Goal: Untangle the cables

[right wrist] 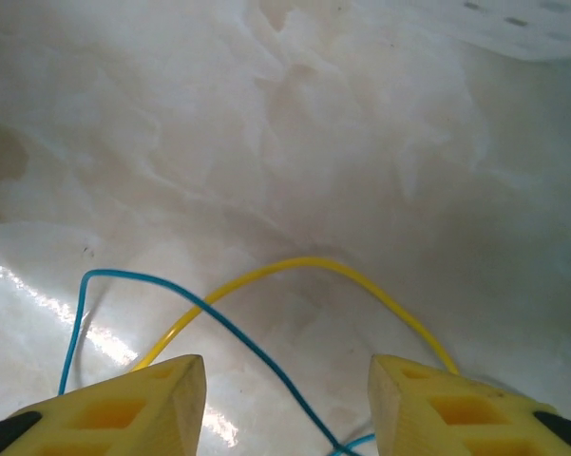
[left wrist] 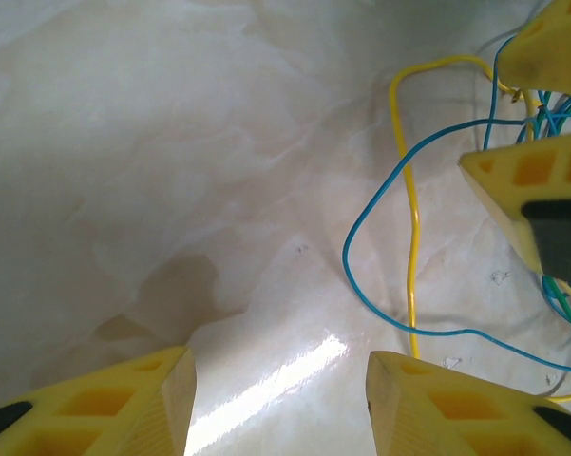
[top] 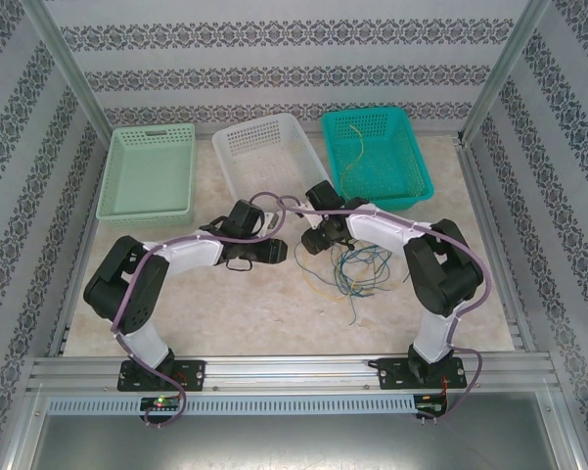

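1. On the pale desk, right of centre, the cables lie in a loose yellow, blue and green tangle; their crossings are too fine to make out.
2. The left tool hangs open over bare desk beside the tangle, fingers cut off by the frame.
3. The right tool is open, a yellow strand and a blue strand passing between its fingers; contact unclear.

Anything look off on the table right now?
White basket sits rotated, out of line with the green basket and teal basket on either side of it. One yellow cable lies in the teal basket; the rest are a loose tangle on the table by the right end effector. No damage visible.
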Robot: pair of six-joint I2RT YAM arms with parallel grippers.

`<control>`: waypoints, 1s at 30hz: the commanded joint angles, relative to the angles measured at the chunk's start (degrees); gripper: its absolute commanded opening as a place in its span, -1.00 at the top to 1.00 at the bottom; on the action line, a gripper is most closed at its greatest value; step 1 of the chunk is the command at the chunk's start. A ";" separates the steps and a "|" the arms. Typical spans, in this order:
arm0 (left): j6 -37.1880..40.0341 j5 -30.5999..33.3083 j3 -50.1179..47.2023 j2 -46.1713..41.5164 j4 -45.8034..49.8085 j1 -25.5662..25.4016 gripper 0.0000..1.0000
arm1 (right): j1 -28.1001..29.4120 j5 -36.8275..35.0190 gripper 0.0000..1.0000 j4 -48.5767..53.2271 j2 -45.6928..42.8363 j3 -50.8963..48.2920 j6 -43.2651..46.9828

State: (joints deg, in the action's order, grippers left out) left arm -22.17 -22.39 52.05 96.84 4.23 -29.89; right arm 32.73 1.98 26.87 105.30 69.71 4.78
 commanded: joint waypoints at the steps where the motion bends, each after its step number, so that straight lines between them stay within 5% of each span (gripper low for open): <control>1: -0.61 1.33 -0.74 -2.56 -0.37 0.53 -0.02 | -0.56 0.22 0.11 1.70 1.35 2.16 1.69; 14: -0.33 2.35 -1.60 -5.62 0.38 1.63 -0.03 | -0.21 1.28 1.00 3.90 0.70 1.09 2.96; 30: 1.84 -0.37 -0.57 -4.88 1.33 1.62 -0.03 | -1.97 5.56 1.00 0.50 -27.74 -12.12 -1.22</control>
State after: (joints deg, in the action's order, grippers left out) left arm -22.15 -20.95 50.83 91.66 4.25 -28.75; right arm 31.94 5.91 27.64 81.47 60.23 5.89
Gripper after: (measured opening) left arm 0.513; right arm 0.050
